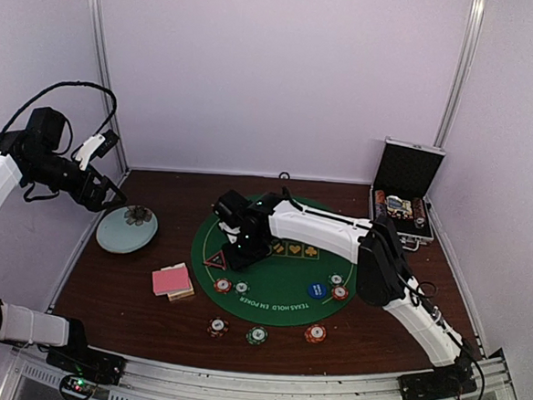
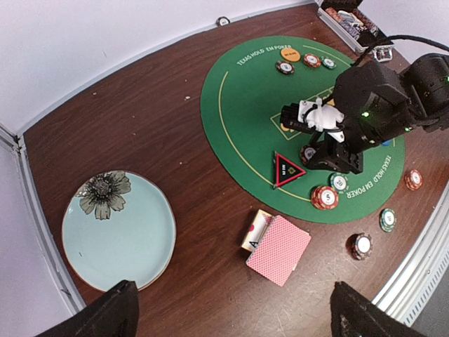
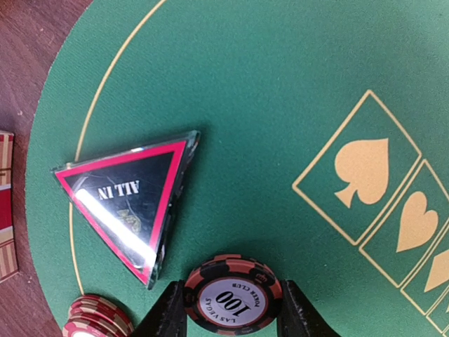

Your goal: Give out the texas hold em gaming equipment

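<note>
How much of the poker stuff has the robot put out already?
Partly done. The black red-edged triangular marker, blue round button and several striped chips lie out. The right end effector grips a red striped 100 chip. The pink-backed card deck sits undealt, and the metal case holds more chips.

A robot test booth in a lab: plain pale wall panels (image 1: 275, 72) in metal posts (image 1: 101, 24) enclose the brown tabletop (image 1: 122, 309), an aluminium rail (image 1: 263, 385) along its near edge.
</note>
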`<state>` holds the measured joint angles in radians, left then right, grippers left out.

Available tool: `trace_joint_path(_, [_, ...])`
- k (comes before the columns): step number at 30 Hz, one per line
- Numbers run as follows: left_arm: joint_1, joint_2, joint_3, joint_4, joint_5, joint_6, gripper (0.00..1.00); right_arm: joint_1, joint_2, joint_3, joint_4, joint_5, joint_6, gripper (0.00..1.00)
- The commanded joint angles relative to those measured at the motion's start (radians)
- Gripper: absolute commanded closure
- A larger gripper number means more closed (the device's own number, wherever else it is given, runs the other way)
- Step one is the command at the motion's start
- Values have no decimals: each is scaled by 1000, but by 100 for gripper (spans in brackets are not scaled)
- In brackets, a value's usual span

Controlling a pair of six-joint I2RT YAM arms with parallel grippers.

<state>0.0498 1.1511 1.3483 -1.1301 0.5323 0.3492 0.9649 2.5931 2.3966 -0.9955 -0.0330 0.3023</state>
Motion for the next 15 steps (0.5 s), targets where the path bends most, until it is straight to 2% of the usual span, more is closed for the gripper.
trace_joint_path(1, [5, -5, -3, 6, 14, 1, 3, 3, 0, -18, 14, -15, 18, 63])
trace_joint_path(4, [6, -3, -5, 7, 17, -1, 3, 3, -11, 0, 5, -13, 14, 45])
trace_joint_path(6, [6, -4, -6, 7, 16, 0, 2, 3, -24, 15, -4, -6, 12, 39])
trace_joint_path(15, [7, -11, -8, 7, 20, 1, 2, 12, -155, 5, -37, 28, -18, 37])
